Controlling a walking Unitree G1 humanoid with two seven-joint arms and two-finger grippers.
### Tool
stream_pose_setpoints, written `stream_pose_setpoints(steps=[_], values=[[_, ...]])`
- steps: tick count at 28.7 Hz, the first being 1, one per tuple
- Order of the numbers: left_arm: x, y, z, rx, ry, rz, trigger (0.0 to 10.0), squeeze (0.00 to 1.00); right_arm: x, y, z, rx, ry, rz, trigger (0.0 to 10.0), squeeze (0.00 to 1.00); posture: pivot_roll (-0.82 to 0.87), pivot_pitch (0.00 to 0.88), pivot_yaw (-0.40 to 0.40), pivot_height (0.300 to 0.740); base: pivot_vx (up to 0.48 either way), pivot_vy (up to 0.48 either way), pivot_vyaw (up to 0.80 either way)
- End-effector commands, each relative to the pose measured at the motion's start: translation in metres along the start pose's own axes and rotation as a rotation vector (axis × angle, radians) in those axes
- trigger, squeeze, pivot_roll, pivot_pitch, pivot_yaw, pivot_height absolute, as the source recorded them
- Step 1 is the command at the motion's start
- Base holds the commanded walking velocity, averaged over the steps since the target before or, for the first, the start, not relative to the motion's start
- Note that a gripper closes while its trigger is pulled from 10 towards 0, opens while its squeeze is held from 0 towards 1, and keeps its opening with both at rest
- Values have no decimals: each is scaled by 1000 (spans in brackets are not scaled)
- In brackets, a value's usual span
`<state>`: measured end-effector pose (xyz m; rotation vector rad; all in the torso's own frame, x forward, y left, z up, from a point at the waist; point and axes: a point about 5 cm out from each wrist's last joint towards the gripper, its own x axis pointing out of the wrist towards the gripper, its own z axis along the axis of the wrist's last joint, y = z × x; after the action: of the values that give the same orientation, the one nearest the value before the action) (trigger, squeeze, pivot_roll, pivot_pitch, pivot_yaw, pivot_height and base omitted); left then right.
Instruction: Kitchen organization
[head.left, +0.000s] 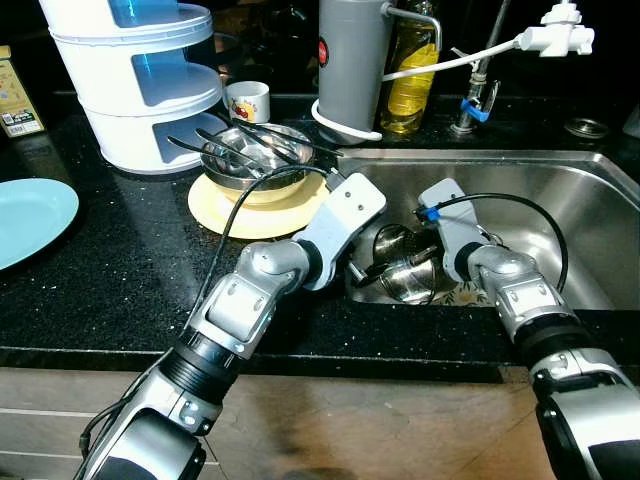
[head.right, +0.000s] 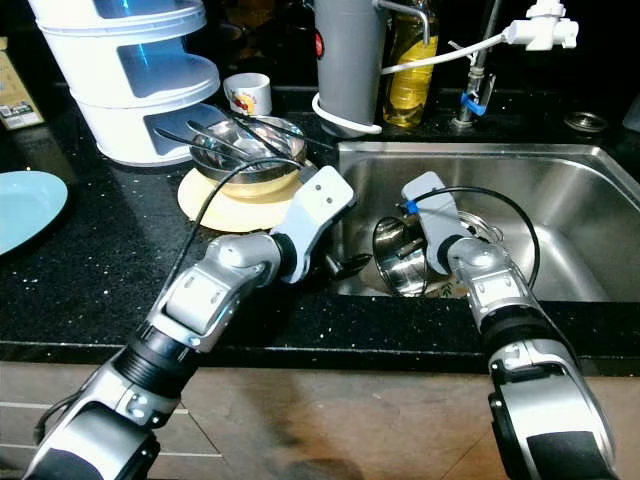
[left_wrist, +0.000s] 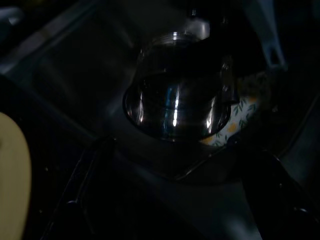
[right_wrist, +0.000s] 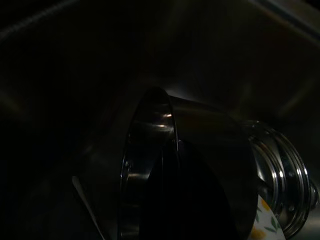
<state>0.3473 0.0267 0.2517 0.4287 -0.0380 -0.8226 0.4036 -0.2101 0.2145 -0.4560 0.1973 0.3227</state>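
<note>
A shiny steel cup (head.left: 405, 278) lies tilted on its side in the near left corner of the steel sink (head.left: 560, 165). My right gripper (head.left: 428, 262) reaches down into that corner, shut on the cup's rim; in the right wrist view one black finger (right_wrist: 185, 200) lies across the cup's mouth (right_wrist: 150, 150). My left gripper (head.left: 362, 270) comes over the sink's left edge, open, just left of the cup. In the left wrist view its fingers (left_wrist: 75, 200) spread wide with the cup (left_wrist: 175, 110) ahead. A floral plate (left_wrist: 240, 112) lies under the cup.
On the black counter left of the sink, a yellow plate (head.left: 225, 205) carries a steel bowl (head.left: 250, 165) with utensils. Behind stand a white tiered rack (head.left: 140, 90), a small mug (head.left: 248, 100), a grey jug (head.left: 350, 60), an oil bottle (head.left: 410, 85) and the tap (head.left: 478, 95). A blue plate (head.left: 30, 215) lies far left.
</note>
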Motion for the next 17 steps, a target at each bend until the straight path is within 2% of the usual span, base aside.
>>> stream_pose_setpoints(steps=[1, 9, 13, 14, 15, 17], values=[[2, -2, 0, 11, 16, -17, 10000, 0, 2, 2, 3, -25, 1, 13, 10000, 0, -4, 137, 0, 740, 0, 0, 0], [3, 1, -9, 29, 96, -5, 10000, 0, 4, 2, 4, -27, 32, 37, 10000, 0, 6, 137, -5, 740, 0, 0, 0], [3, 0, -11, 24, 109, -12, 10000, 0, 4, 1, 3, 11, 33, 36, 10000, 31, 7, 132, -9, 740, 0, 0, 0], [2, 0, -11, 16, 106, -19, 10000, 0, 4, -1, 3, 22, 34, 32, 10000, 741, 7, 132, -9, 740, 0, 0, 0], [2, -1, -10, 3, 103, -29, 10000, 0, 4, -2, 2, 31, 35, 24, 10000, 1000, 4, 131, -9, 740, 0, 0, 0], [1, -2, -9, -1, 98, -39, 10000, 0, 3, -5, 2, 18, 35, -4, 10000, 1000, 4, 131, -9, 740, 0, 0, 0]])
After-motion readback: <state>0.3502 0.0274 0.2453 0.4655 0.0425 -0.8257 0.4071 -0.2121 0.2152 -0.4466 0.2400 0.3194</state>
